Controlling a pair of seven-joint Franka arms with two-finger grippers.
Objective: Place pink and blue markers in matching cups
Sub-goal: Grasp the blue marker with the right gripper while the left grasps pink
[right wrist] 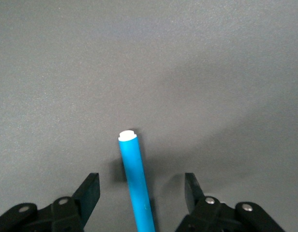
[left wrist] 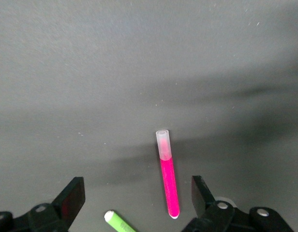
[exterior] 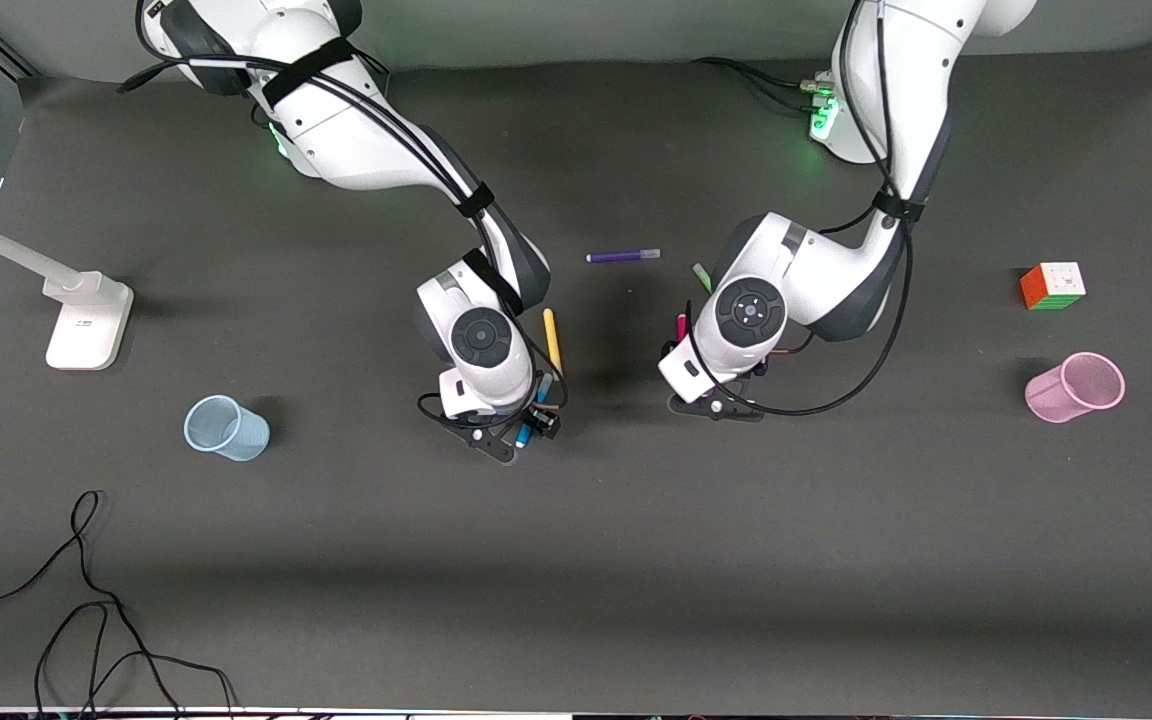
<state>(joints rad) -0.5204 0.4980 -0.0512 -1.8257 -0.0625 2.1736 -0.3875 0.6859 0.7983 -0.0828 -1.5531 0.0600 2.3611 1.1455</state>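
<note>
In the front view, the slim bright blue marker (exterior: pixel 532 412) is seen at the lower centre of the frame, mostly hidden under the right gripper (exterior: pixel 521 432), with a yellow pen (exterior: pixel 552 341) lying just beside it. The magenta-pink marker (exterior: pixel 681 326) shows only as a short piece right of centre, beside the wrist of the left gripper (exterior: pixel 726 405), near a lime-green pen (exterior: pixel 701 277). The pale blue translucent plastic cup (exterior: pixel 226 428) is placed at the lower left, toward the right arm's end of the table, and the pink mesh-look cup (exterior: pixel 1075 387) at the right, toward the left arm's end. Each marker is therefore judged to belong to the arm already over it.

In the left wrist view, the fingers (left wrist: pixel 71 199) are spread wide at the bottom edge. The pink marker (left wrist: pixel 168 180) lies on the dark table (left wrist: pixel 139 72) between them, closer to one finger, its long axis pointing away from the gripper.

In the right wrist view, the fingers (right wrist: pixel 90 191) are also spread apart. The blue marker (right wrist: pixel 136 183) lies between them without contact, its long axis across the closing line, so a straight descent seems enough.
</note>
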